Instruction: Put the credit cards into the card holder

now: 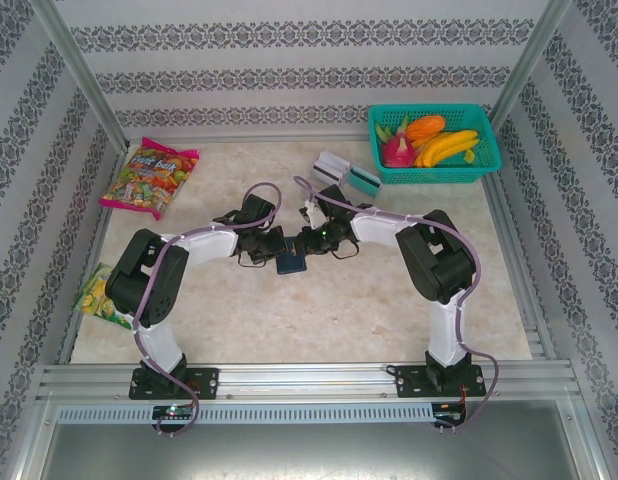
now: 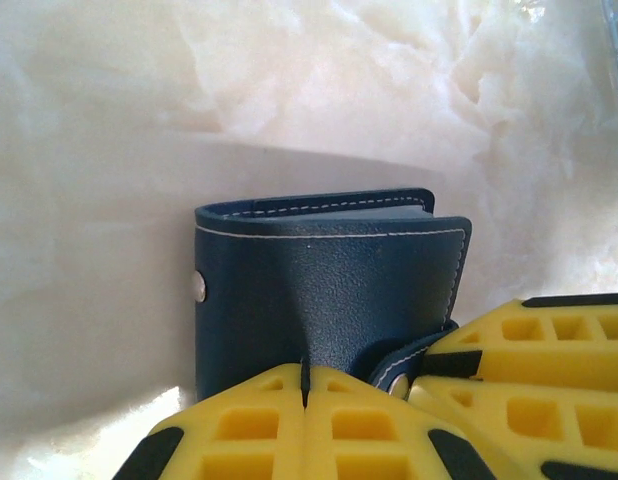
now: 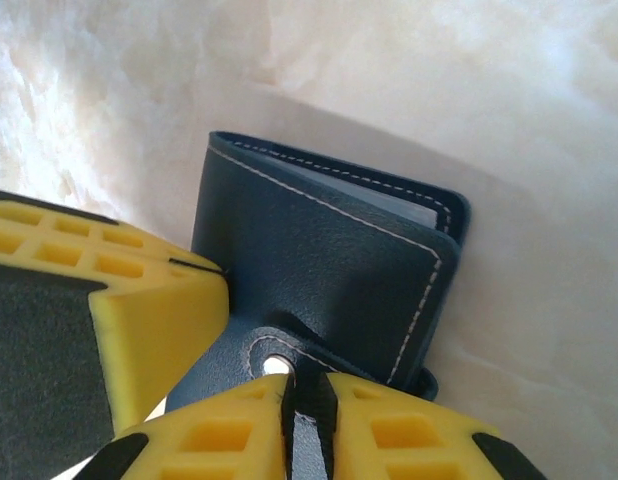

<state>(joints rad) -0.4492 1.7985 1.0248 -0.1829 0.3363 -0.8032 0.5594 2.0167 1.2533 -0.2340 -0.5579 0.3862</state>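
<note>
The navy card holder (image 1: pixel 291 263) lies mid-table between both grippers, folded, with pale card edges showing at its open side (image 2: pixel 389 212). My left gripper (image 2: pixel 305 375) is shut, pinching the near edge of the holder's cover (image 2: pixel 329 290), which puckers toward the jaws. My right gripper (image 3: pixel 309 395) is opening at the holder's snap tab (image 3: pixel 279 345), with the metal snap just above the fingertips. In the top view, the left gripper (image 1: pixel 261 247) and right gripper (image 1: pixel 324 238) meet over the holder. Loose credit cards (image 1: pixel 344 172), white-grey and teal, lie at the back near the basket.
A teal mesh basket (image 1: pixel 436 177) with fruit stands at the back right. A colourful candy bag (image 1: pixel 149 178) lies at the back left and a snack packet (image 1: pixel 101 297) at the left edge. Metal rails frame the table.
</note>
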